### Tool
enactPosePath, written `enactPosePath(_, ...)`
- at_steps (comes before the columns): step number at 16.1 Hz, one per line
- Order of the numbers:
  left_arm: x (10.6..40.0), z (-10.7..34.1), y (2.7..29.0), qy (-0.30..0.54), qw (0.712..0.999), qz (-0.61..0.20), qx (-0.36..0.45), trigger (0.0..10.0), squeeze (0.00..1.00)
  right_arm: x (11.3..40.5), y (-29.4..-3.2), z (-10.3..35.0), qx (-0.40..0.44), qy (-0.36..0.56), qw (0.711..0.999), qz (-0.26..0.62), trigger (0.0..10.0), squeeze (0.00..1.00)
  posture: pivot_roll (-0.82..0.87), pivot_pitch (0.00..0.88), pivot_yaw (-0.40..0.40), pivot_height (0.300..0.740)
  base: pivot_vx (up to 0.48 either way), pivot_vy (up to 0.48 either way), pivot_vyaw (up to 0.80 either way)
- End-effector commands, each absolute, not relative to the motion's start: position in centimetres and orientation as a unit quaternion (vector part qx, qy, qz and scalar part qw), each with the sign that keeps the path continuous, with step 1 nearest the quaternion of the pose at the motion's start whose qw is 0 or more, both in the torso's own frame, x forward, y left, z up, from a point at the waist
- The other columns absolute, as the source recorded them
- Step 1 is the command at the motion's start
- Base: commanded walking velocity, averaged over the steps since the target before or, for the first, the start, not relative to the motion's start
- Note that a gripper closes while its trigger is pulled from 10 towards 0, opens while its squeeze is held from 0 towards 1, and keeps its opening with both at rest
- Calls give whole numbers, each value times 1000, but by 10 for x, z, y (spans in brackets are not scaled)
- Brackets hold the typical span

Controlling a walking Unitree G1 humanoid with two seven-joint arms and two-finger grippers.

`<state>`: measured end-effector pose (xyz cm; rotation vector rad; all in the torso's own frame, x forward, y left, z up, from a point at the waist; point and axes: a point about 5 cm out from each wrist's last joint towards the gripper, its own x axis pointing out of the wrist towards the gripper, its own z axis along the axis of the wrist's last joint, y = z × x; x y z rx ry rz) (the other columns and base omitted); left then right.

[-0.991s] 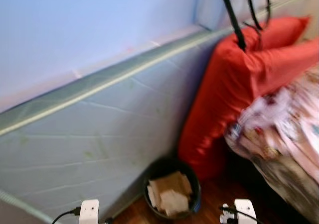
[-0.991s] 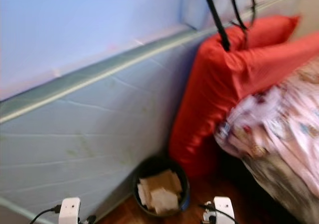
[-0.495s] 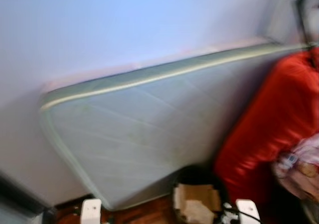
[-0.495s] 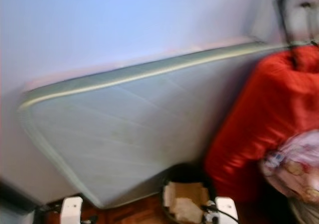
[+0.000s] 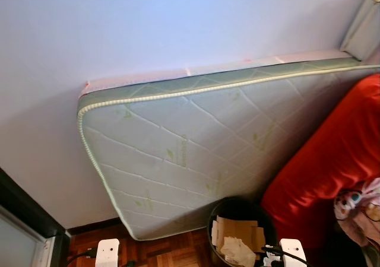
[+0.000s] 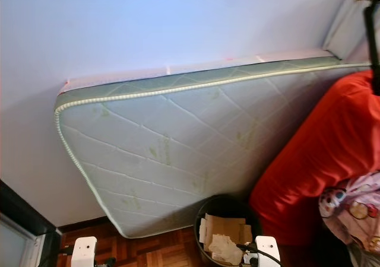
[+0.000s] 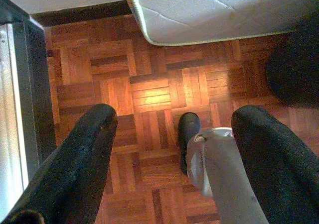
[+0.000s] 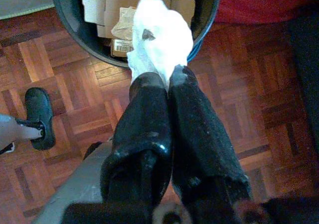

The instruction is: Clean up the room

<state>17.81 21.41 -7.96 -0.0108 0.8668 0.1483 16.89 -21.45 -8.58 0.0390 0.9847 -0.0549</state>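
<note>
Over parquet floor (image 8: pixel 239 99), right gripper (image 8: pixel 167 77) pinches crumpled tissue (image 8: pixel 159 40) pointing toward bin (image 8: pixel 67 20); left gripper (image 7: pixel 172 129) gapes.

We see a person's foot and leg on the wood floor (image 7: pixel 149 92) below our left gripper (image 7: pixel 169 134), in the way. Ahead, a mattress (image 5: pixel 196 154) leans on the wall (image 5: pixel 148 24) and blocks the way. A bin (image 6: pixel 227 206) full of cardboard (image 6: pixel 224 226) stands beside a red cushion (image 5: pixel 326 166), tight against it.
</note>
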Motion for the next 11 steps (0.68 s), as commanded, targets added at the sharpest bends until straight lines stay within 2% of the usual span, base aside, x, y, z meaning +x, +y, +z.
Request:
enactPosePath(1,179,-79,215,419,905,75,-5,10000,0,171,-216,-85,20,470,882,-30,10000,0,36,0,-28,720,0,0,0)
enactPosePath(2,179,-79,215,418,905,76,-6,10000,0,171,-216,-84,22,468,883,-31,10000,0,37,0,-29,720,0,0,0)
enactPosePath(8,180,-78,215,418,905,76,-4,10000,0,172,-216,-84,12,467,884,-23,10000,0,35,0,-26,720,277,0,0)
enactPosePath(10,180,-78,215,418,906,74,-2,10000,0,172,-216,-84,6,468,884,-18,10000,0,33,0,-24,720,326,0,700)
enactPosePath(11,181,-78,215,417,906,74,-2,10000,0,171,-216,-84,10,467,884,-22,10000,0,33,0,-23,720,0,0,800)
